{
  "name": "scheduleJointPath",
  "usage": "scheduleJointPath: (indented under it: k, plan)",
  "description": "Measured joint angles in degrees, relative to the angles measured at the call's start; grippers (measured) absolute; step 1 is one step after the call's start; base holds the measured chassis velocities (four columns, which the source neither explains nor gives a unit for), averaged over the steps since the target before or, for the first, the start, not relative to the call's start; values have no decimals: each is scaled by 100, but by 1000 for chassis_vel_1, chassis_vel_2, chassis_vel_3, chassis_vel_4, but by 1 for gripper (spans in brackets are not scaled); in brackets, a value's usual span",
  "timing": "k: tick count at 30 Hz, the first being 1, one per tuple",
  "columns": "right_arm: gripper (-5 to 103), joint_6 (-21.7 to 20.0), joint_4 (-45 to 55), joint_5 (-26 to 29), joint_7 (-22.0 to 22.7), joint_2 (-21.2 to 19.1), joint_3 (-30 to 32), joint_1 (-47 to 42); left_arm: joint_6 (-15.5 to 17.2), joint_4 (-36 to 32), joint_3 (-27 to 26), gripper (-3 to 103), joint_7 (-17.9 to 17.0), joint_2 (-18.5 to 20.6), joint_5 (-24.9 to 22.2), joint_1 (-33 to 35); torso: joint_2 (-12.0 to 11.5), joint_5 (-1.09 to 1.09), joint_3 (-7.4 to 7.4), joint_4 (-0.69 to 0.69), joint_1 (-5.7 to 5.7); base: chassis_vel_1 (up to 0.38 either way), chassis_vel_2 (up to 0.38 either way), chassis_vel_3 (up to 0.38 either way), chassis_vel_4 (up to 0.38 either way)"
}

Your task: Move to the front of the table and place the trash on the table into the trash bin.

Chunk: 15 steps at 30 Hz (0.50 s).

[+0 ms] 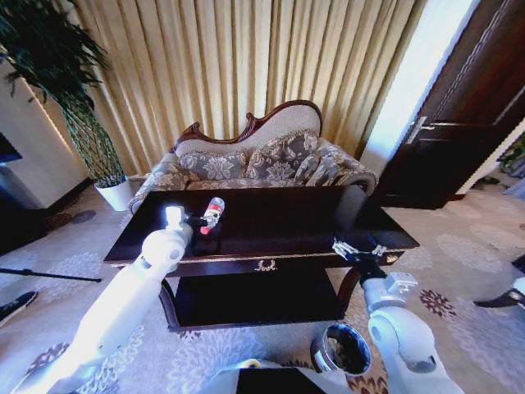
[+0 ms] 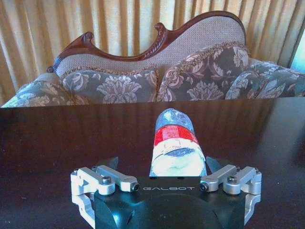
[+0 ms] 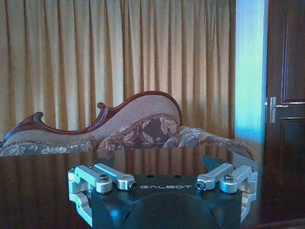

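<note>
Position: the robot stands at the front of the table (image 1: 271, 226), gold emblem rail facing it; the approach part of the task looks done.
Left gripper (image 1: 199, 220): reached out over the left half of the tabletop, fingers spread on either side of the bottle (image 1: 212, 214). In the left wrist view the bottle (image 2: 175, 143) lies between the open fingers, cap end nearest the gripper body. Whether the pads touch it, I cannot tell; it appears not yet clamped.
Right gripper (image 1: 354, 248): idle above the table's front right edge, fingers spread apart, holding nothing.
Trash: 1 item seen, the clear bottle with a red label, resting on the tabletop.
Trash bin (image 1: 341, 349): on the carpet in front of the table, by the right arm, well apart from the bottle.
Progress: early; 0 items binned as far as visible. Grasp, lift, carry and release remain.
</note>
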Motion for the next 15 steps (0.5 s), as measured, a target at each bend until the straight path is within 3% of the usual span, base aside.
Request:
scheduleJointPath:
  k: [7,11,15]
  plan:
    - [100,99,-3,2,-4,10,-11,-53,1,29,-18,100,0,-75,3,98,0,0,0,0,0,0,0,0,0]
    - [100,185,13,9,-6,23,-15,-57,1,101,-23,82,0,-144,20,125,1,0,0,0,0,0,0,0,0]
    - [100,243,-29,10,-7,20,-61,-26,-2,240,0,71,1,-239,123,126,1,0,0,0,0,0,0,0,0]
